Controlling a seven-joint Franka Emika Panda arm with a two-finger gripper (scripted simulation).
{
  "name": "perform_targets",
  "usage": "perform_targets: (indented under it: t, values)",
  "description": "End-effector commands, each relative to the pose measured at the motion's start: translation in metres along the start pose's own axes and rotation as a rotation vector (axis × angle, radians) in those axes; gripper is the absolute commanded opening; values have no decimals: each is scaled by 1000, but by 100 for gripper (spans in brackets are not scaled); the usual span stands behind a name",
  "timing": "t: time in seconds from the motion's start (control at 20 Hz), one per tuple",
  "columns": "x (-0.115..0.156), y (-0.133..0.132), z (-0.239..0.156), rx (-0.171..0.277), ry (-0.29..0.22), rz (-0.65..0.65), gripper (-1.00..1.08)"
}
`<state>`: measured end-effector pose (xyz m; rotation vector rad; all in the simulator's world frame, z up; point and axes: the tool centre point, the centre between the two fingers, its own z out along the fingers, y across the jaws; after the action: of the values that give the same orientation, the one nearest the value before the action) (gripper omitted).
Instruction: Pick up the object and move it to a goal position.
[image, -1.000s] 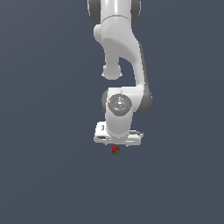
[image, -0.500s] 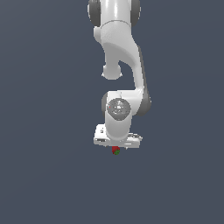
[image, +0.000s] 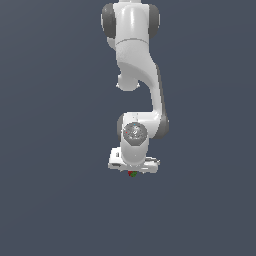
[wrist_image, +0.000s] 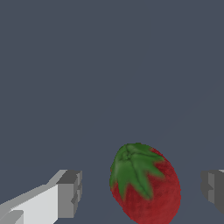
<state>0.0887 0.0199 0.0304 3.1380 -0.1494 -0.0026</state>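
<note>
Strawberry (wrist_image: 145, 183) sits between the claw's (wrist_image: 142, 190) two fingertips (wrist_image: 70, 193), gaps on both sides, so claw is released and touching nothing. Exterior view: only a red-green sliver (image: 132, 174) shows under the claw (image: 133, 170), mid-bench, slightly toward the near edge.

The white arm (image: 136, 75) reached down from the top of the exterior view, its wrist bent over a plain dark grey floor (image: 50, 200). Directly beneath the gripper (image: 133, 172) sat a tiny red strawberry (image: 132, 174) (with a speck of green), mostly hidden by the white hand above it.
</note>
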Motion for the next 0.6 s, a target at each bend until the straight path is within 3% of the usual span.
perform_targets:
  t: [0.0, 0.2, 0.25, 0.55]
  values:
    - [1, 0, 7, 0, 1, 0, 100]
    - [2, 0, 8, 0, 1, 0, 100]
    - [2, 0, 8, 0, 1, 0, -100]
    - [2, 0, 8, 0, 1, 0, -100]
